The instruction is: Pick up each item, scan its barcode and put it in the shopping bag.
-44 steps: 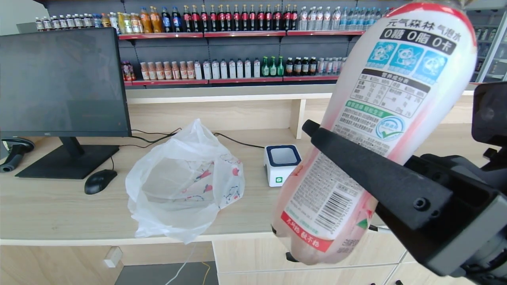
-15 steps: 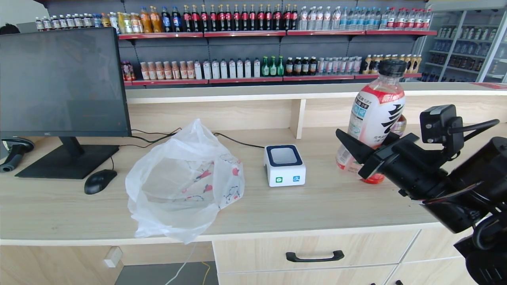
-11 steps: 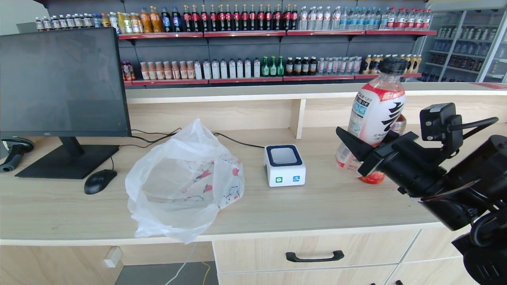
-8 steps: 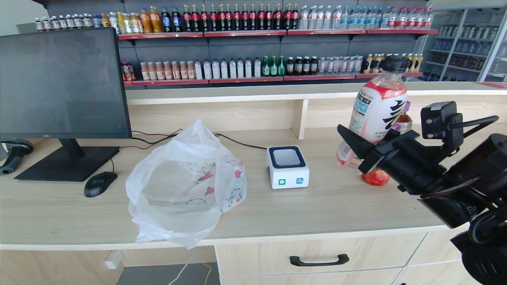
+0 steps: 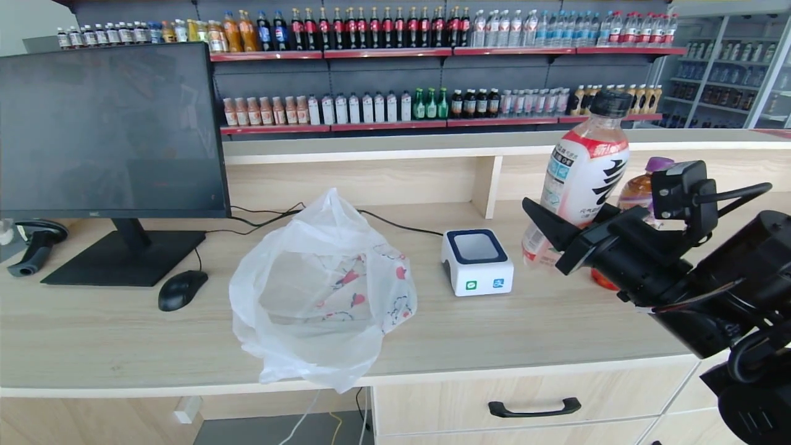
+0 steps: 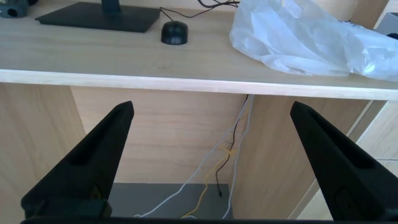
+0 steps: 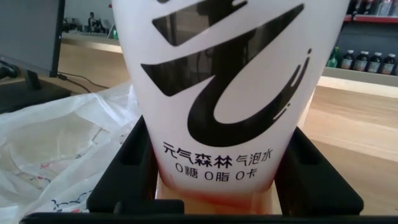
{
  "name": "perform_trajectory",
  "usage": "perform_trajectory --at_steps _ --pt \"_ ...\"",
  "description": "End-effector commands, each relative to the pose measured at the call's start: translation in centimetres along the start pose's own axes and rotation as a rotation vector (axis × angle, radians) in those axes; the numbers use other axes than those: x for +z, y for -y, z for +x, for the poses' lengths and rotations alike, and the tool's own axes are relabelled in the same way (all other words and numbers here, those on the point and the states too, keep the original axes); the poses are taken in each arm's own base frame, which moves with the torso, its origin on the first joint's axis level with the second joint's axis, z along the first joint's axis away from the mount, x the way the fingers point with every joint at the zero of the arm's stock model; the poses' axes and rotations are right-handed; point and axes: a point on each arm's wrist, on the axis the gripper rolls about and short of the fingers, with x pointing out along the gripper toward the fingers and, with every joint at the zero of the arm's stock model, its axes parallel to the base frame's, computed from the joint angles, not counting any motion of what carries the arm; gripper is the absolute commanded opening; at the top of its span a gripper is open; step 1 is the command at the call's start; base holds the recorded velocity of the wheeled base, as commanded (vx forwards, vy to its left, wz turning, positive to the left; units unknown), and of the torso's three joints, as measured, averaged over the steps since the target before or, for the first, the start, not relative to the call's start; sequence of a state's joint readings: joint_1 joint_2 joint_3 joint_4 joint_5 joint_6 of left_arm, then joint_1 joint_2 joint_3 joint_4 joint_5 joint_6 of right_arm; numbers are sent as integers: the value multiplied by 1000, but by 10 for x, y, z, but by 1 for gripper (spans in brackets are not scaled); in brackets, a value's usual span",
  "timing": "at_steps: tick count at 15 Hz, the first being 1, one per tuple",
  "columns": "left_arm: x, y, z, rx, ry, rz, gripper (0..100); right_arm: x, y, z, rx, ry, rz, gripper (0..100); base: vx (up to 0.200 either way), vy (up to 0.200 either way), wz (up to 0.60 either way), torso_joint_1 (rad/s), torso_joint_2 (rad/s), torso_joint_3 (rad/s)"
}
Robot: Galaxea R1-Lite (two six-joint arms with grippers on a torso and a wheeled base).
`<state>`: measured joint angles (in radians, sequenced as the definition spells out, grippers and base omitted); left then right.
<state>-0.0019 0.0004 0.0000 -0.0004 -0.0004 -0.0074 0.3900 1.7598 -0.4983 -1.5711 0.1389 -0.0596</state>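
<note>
One bag point(image 5: 321, 290), one white bottle point(image 5: 584, 170), perhaps second bottle point(image 5: 632, 191)

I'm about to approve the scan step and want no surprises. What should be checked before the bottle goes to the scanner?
1. Right pincer clamps the bottle from both sides, bottle upright: ok.
2. Barcode turned towards the scanner: cannot tell.
3. Scanner window uncovered: ok.
4. Counter between bottle and scanner bare: ok.
5. Left pincer open and below the counter edge, out of the way: ok.
6. Bag mouth open enough for the bottle: cannot tell.
</note>
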Motion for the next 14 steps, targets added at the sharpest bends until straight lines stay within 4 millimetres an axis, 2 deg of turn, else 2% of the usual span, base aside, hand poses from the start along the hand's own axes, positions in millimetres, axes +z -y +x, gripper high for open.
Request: perform_trajectory --at_steps 1,2,6,11,14 --pt "0 0 0 1 0 0 100 -1 0 0 0 -3 0 0 0 0 0 0 0 0" --pt "0 0 0 1 -2 0 100 -2 0 0 2 -6 1 0 0 0 0 0 0 0" --pt "0 0 0 1 -2 0 100 -4 -3 -1 12 -17 4 0 200 0 0 -9 -1 5" --pt "0 0 0 1 -3 0 100 -4 -3 1 13 -14 4 0 0 0 0 0 0 0" --pt "0 0 0 1 0 0 100 0 -1 20 11 42 -80 0 0 0 0 0 0 0"
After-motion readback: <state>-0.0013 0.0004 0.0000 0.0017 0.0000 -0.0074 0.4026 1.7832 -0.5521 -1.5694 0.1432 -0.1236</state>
